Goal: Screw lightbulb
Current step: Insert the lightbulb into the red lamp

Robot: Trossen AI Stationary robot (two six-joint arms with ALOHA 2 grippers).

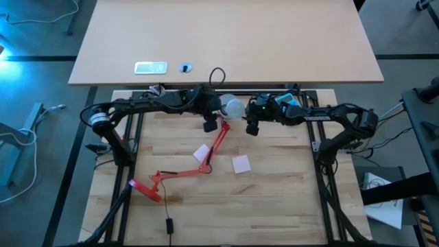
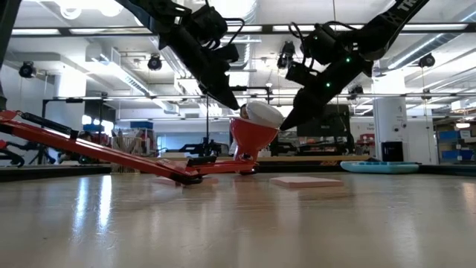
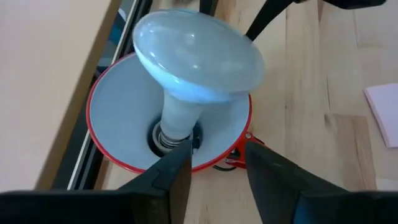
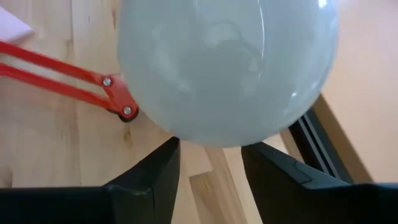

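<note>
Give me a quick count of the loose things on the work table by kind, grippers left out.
Lightbulb: 1, sitting in the lamp's shade
Red lamp: 1
Pink sticky notes: 2, one under the lamp's arm, one beside it
Total: 4

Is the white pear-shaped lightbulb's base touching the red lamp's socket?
Touching: left wrist view shows the lightbulb base seated in the socket of the lamp shade.
</note>
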